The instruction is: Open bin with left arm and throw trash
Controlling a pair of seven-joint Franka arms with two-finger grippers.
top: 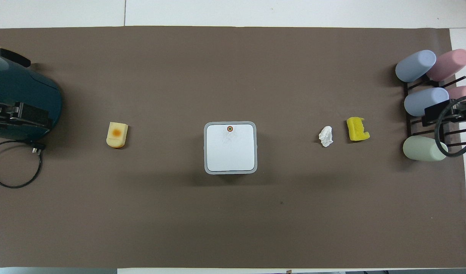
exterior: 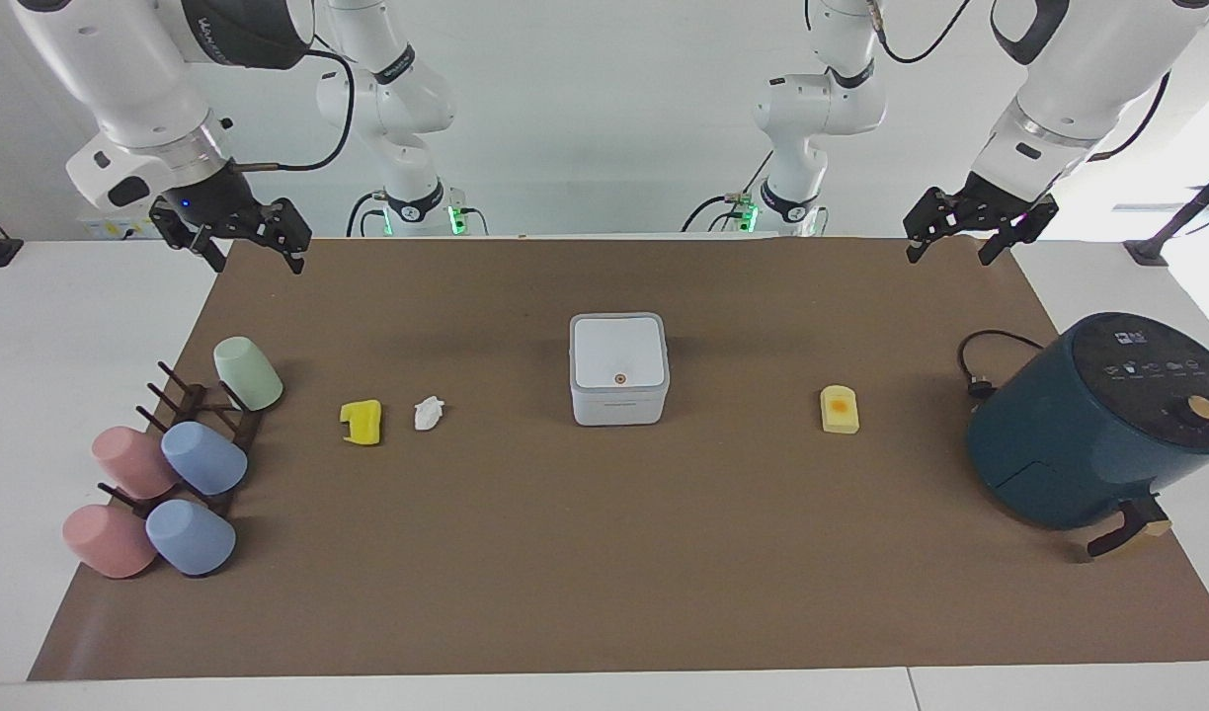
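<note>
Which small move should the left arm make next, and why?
Probably move the left gripper from the table's near edge to above the bin and its orange button: the lid is closed and all trash lies outside. The right gripper waits.

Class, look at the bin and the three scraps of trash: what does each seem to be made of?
Bin: likely smooth matt plastic, with rounded moulded corners. White wad: crumpled paper, creased. Bright yellow chunk: probably sponge or foam, with a rough, pitted face. Pale yellow block: maybe foam or soft plastic; unclear.
</note>
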